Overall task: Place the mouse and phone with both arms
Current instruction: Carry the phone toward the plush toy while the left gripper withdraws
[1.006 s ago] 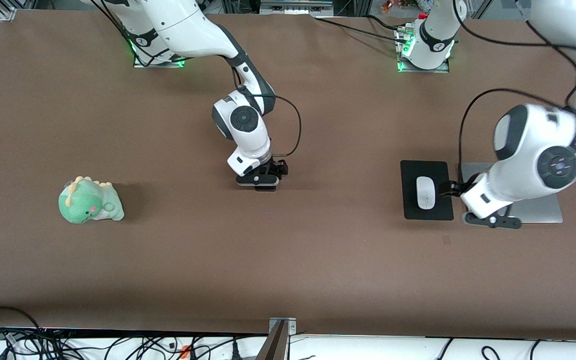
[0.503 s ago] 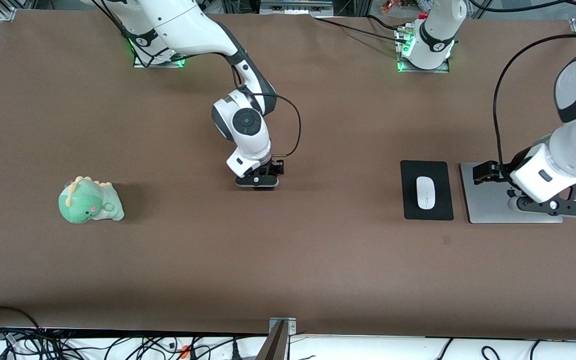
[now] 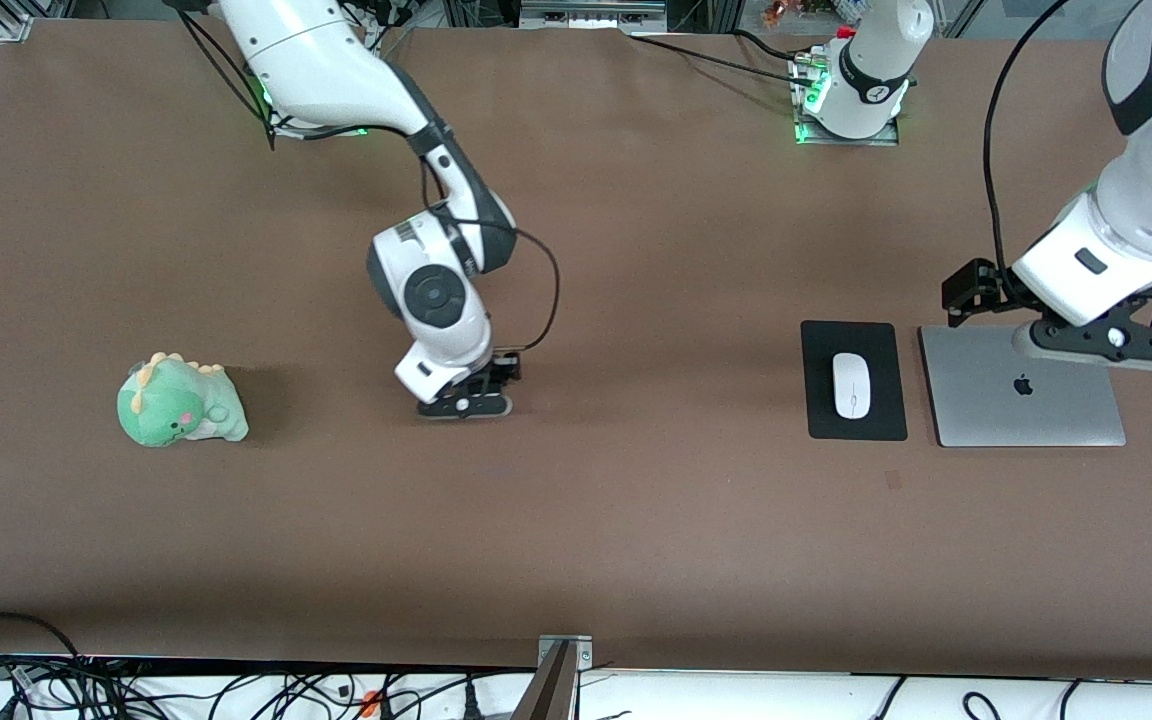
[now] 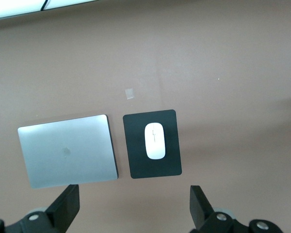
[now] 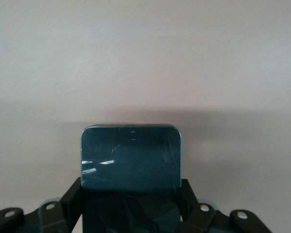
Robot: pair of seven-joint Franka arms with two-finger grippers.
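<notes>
The white mouse [image 3: 851, 385] lies on a flat black mat [image 3: 854, 425] toward the left arm's end of the table. It also shows in the left wrist view [image 4: 155, 141]. My left gripper [image 3: 1106, 345] is open and empty, up in the air over the silver laptop [image 3: 1026, 410], apart from the mouse. Its fingers [image 4: 65, 208] stand wide apart. My right gripper [image 3: 464, 405] is low over the middle of the table and shut on the black phone [image 5: 131, 155], whose end sticks out past the fingers [image 5: 72, 199]. The phone is hidden in the front view.
A green dinosaur plush [image 3: 179, 402] sits toward the right arm's end of the table. The laptop [image 4: 68, 150] lies right beside the mat [image 4: 153, 167]. A small tape mark [image 3: 893, 480] is on the table nearer the front camera than the mat.
My right gripper has moved with the phone toward the right arm's end of the table and toward the front camera. My left gripper has risen and drawn away from the mouse, over the laptop.
</notes>
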